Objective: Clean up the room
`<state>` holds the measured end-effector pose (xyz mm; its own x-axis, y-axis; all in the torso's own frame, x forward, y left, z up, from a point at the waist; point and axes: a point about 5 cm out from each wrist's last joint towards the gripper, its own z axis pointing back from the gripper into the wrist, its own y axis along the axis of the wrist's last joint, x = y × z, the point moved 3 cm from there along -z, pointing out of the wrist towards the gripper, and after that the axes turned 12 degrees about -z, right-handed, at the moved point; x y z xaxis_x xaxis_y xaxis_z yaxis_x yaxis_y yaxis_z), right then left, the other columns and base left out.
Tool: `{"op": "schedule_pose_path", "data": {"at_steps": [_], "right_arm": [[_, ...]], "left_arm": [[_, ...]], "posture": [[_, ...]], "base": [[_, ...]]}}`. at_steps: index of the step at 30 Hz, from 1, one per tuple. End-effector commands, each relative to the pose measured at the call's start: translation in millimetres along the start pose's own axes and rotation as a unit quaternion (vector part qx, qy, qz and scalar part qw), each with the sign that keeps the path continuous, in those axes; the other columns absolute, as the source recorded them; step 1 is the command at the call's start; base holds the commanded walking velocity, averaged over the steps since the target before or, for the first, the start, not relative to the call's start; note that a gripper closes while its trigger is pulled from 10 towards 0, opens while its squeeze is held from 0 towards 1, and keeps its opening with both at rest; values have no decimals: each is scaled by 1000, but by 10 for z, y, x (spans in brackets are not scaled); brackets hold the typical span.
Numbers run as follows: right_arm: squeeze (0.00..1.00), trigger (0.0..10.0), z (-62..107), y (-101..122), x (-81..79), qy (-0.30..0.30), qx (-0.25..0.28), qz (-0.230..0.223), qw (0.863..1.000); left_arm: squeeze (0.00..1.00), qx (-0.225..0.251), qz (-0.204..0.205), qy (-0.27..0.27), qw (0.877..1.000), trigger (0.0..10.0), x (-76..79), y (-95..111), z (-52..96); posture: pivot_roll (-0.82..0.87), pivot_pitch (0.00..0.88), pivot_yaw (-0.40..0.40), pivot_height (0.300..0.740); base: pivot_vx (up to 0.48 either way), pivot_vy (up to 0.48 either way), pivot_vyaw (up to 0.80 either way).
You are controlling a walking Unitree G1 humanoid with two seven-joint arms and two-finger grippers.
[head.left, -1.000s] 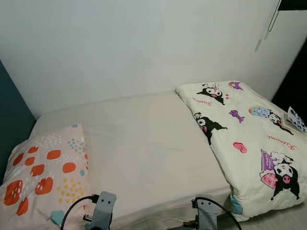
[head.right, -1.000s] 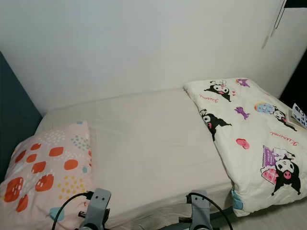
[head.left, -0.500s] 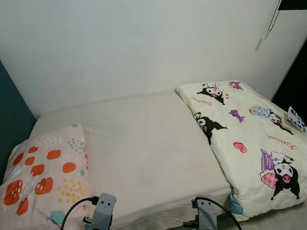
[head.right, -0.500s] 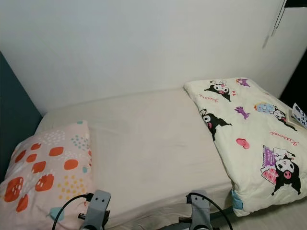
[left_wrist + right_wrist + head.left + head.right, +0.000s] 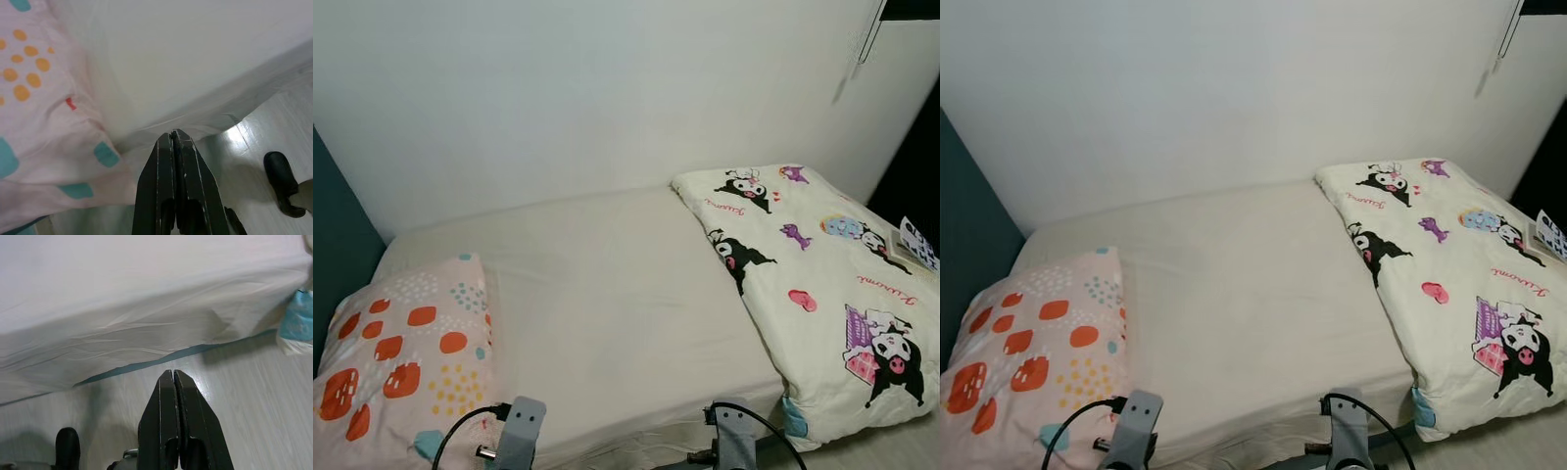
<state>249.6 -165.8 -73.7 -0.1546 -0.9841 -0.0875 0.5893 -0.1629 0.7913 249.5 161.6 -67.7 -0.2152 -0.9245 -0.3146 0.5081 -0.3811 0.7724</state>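
Single bed with a cream fitted sheet [image 5: 617, 294] fills mid frame against a white wall [image 5: 587, 88]. Cream cartoon-print folded duvet [image 5: 822, 284] lies at right; pink pillow with orange and yellow spots [image 5: 406, 362] at lower left. Left gripper [image 5: 175, 142] has fingers pressed together, empty, near the mattress edge beside the pillow. Right gripper [image 5: 173, 379] likewise closed, over pale wood floor [image 5: 254, 401].

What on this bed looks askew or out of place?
The white cartoon-print duvet lies bunched over the right end, overhanging the near edge, leaving the cream fitted sheet bare. The pink pillow with orange spots sits at the left end, slightly angled.
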Motion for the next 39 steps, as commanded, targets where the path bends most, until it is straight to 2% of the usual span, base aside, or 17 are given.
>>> {"op": "schedule_pose_path", "data": {"at_steps": [1, 9, 11, 14, 19, 22, 39], "right_arm": [[0, 10000, 10, -45, -53, 10, -9, 7, 1000], [0, 10000, 0, -40, -63, 11, -15, -27, 999], [0, 10000, -1, -30, -86, 26, -16, -67, 997], [0, 10000, -1, -11, -110, 39, -11, -84, 996], [0, 10000, -2, -22, -156, 50, -16, -63, 997], [0, 10000, -8, 30, -140, 36, 4, -19, 999], [0, 10000, -6, 3, -132, 32, -5, -20, 999]], "left_arm": [[0, -21, 1, 1, 1000, 10000, -28, -121, 35], [0, -16, 11, 1, 1000, 10000, -46, -115, 37], [0, -18, 8, 0, 1000, 10000, -34, -117, 36], [0, -19, 7, -1, 1000, 10000, -22, -114, 35], [0, -13, 3, -7, 1000, 10000, 8, -88, 29], [0, -6, 1, -11, 1000, 10000, 30, -61, 27], [0, -4, -4, -17, 1000, 10000, 46, -55, 27]], "posture": [[-15, 101, 7, 740], [-9, 102, 2, 740], [-12, 103, 5, 740], [-12, 103, 5, 740], [-14, 105, 7, 740], [-11, 104, 5, 740], [-10, 93, 6, 740]], "base": [[0, 0, 0], [0, 0, 0], [0, 0, 0], [0, 0, 0], [0, 0, 0], [0, 0, 0], [0, 0, 0]]}}
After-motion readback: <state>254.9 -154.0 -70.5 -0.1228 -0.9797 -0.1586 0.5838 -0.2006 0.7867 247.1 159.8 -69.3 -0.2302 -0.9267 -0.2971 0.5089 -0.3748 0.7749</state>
